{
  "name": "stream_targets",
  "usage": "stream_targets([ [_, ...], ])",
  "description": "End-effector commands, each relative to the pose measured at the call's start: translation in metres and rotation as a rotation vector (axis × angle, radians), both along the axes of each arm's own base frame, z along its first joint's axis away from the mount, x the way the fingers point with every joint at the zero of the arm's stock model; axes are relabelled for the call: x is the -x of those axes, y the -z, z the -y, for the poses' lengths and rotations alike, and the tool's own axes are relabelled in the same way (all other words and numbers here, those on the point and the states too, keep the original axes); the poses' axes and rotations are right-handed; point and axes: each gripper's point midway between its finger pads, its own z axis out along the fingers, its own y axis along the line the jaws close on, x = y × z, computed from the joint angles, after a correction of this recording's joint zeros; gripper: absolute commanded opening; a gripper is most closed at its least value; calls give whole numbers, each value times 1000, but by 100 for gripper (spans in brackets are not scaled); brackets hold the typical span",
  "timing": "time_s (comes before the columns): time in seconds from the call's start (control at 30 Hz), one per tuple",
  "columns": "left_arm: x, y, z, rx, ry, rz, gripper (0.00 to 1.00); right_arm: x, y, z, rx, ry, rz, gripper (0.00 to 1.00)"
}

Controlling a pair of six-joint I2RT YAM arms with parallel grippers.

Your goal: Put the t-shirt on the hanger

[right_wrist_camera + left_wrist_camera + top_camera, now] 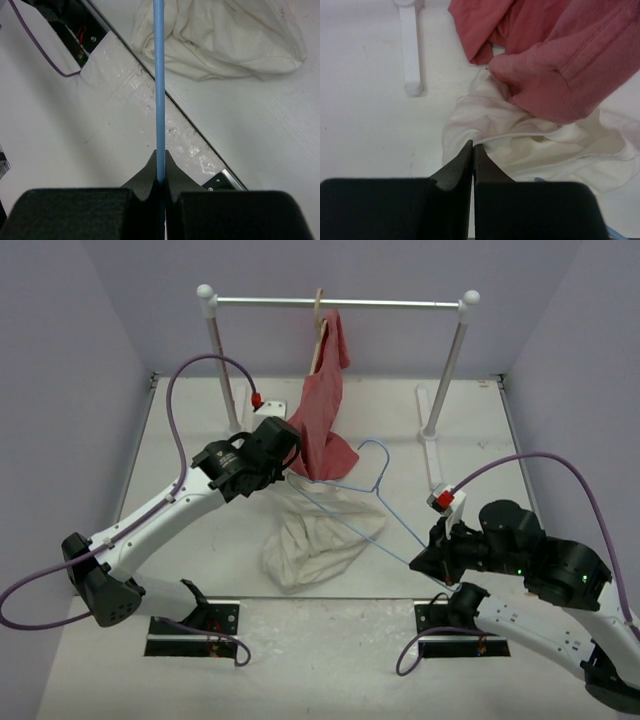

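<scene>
The cream t-shirt (pixel 315 535) lies crumpled mid-table, its upper edge pulled up toward my left gripper (pixel 290 470). In the left wrist view that gripper (pixel 472 146) is shut on a fold of the t-shirt (pixel 545 150), right below the red garment (pixel 560 60). The light-blue wire hanger (pixel 395 515) lies slanted across the shirt, hook toward the back, and its wire runs over the cloth. My right gripper (pixel 420 560) is shut on the hanger's near right end. In the right wrist view the gripper (pixel 160 155) clamps the blue wire (pixel 158 75), with the t-shirt (pixel 225 40) beyond.
A white clothes rack (pixel 340 303) stands at the back, its feet (pixel 432 455) on the table. The red garment (pixel 322 425) hangs from a wooden hanger (pixel 318 315) on the rail, its hem touching the cream shirt. One rack foot (pixel 412 50) is left of the left gripper.
</scene>
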Motion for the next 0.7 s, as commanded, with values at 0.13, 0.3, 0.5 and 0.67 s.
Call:
stream_targets([
  [0.13, -9, -28, 25, 81, 163, 56, 0, -7, 3, -14, 46, -34, -35, 0],
  [0.3, 1, -32, 33, 129, 249, 59, 0, -22, -8, -21, 44, -1, 5, 0],
  [0.5, 6, -32, 31, 128, 280, 66, 0, -25, -19, -27, 31, -10, 18, 0],
  [0.67, 1, -26, 21, 67, 253, 77, 0, -21, -32, -30, 2, -47, 27, 0],
])
